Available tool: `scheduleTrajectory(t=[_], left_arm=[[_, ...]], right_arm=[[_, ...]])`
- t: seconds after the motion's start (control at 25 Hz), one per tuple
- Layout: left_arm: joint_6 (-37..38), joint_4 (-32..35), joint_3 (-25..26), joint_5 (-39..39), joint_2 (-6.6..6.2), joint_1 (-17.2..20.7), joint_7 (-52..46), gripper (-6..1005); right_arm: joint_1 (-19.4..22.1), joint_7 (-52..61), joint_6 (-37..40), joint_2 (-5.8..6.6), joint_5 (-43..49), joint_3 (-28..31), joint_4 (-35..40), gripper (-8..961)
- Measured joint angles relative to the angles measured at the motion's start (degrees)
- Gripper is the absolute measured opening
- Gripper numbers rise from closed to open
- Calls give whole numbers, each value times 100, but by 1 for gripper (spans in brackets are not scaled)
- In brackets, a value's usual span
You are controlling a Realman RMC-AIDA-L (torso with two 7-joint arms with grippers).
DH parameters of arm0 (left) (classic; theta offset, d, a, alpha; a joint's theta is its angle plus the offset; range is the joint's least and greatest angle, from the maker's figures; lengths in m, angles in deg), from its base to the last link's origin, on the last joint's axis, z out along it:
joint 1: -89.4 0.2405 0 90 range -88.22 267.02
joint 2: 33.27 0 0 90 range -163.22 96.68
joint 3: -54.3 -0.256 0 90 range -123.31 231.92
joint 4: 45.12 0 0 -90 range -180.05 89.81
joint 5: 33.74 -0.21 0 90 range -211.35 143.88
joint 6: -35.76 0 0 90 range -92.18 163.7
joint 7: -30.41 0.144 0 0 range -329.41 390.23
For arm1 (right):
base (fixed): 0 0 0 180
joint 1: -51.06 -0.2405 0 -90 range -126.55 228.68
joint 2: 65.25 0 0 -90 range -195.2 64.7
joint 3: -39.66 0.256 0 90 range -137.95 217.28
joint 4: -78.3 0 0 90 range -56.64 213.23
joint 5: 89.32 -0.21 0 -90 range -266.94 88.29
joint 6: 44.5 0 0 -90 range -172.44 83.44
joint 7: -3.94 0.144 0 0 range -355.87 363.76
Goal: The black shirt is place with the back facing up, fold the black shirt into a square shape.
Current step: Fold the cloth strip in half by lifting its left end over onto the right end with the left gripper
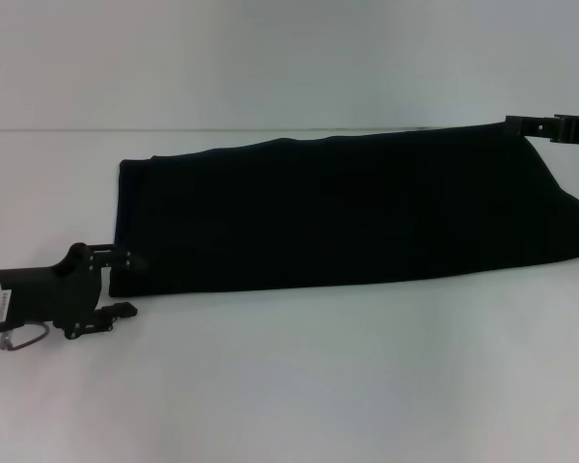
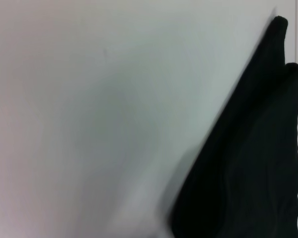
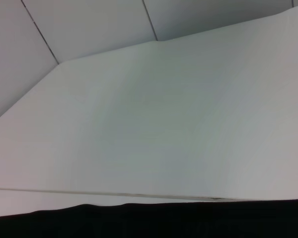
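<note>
Now the black shirt lies folded long; left gripper fingers wide at its corner, right gripper unclear.

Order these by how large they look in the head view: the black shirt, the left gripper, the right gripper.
1. black shirt, by far the largest.
2. left gripper, at the shirt's near left corner.
3. right gripper, at the far right corner; it is farther away and partly cut off, so this rank is unsure.

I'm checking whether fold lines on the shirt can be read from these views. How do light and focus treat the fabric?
Head view: the black shirt is near-featureless black under even light, only outline readable, on the white table. Left wrist view: soft, faint creases showing. Right wrist view: just a dark strip along one edge.
</note>
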Motion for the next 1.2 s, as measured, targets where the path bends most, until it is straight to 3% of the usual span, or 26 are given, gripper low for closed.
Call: scheduleTrajectory(t=[1.2], left_arm=[[-279,1,23,111,-2,-17,175,659]], right_arm=[[2,13,2,0,0,0,5,761]])
